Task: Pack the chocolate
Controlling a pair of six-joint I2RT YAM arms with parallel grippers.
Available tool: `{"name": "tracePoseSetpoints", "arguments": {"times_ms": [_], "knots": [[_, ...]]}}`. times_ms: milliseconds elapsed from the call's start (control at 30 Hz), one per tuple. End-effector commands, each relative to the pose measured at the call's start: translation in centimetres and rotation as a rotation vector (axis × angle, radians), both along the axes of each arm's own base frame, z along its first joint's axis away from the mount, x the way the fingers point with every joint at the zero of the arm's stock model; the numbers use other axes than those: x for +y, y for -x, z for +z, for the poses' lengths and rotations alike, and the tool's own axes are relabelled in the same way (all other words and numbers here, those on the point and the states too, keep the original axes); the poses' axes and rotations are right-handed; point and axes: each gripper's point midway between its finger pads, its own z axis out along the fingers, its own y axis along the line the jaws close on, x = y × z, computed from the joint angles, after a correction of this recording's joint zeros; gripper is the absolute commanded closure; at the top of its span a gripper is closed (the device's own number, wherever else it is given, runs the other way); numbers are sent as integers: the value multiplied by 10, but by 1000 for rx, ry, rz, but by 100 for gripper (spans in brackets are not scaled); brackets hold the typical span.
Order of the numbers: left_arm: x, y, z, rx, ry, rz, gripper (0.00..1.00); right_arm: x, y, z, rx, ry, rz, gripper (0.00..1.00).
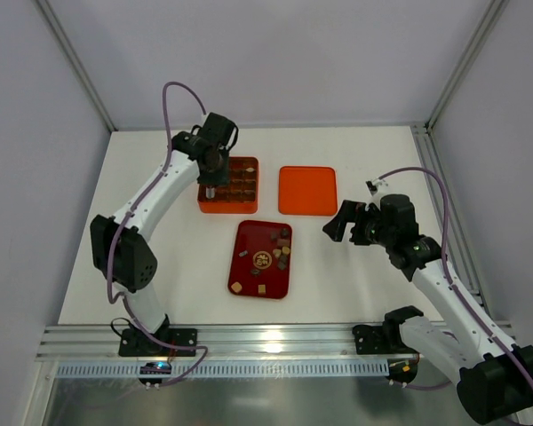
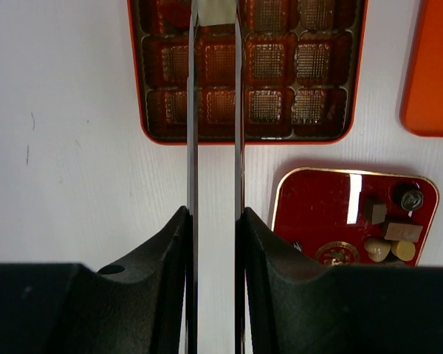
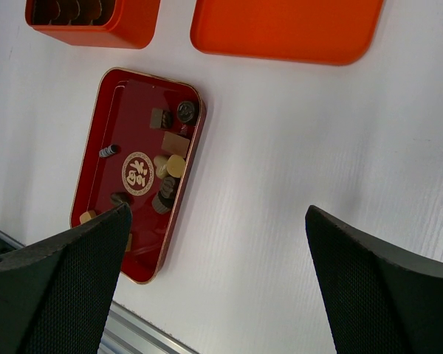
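Several chocolate pieces point(image 1: 282, 251), dark, tan and cream, lie in the dark red tray point(image 1: 249, 266); they also show in the left wrist view point(image 2: 390, 232) and the right wrist view point(image 3: 170, 158). The orange box point(image 1: 228, 206) with a grid of cells point(image 2: 266, 63) stands behind the tray. My left gripper point(image 1: 211, 190) hangs over the box's left side. Its long thin blades point(image 2: 215, 9) are shut on a small cream chocolate piece point(image 2: 216, 16) above a cell. My right gripper point(image 1: 346, 226) hovers wide open over bare table right of the tray point(image 3: 218, 212), holding nothing.
The orange lid point(image 1: 306, 190) lies flat to the right of the box. An aluminium rail point(image 1: 275, 342) runs along the near table edge. Frame posts and grey walls bound the white table point(image 1: 373, 293).
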Motion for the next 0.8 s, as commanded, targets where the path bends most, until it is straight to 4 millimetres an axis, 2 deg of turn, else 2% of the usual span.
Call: {"name": "tracePoseSetpoints", "arguments": {"times_ms": [0,100,300,767], "knots": [[-7,-25,15,-66,19,-26,68,4,-6,10,-57,-6,23,0],[-5,-32,10,-58,-4,-23,69,4,-6,10,-56,-5,24,0],[-1,-29,-3,-18,-23,-18,69,4,-6,10,-56,-3,25,0],[4,-25,-13,9,-43,-14,64,4,-5,11,-57,-4,23,0]]}}
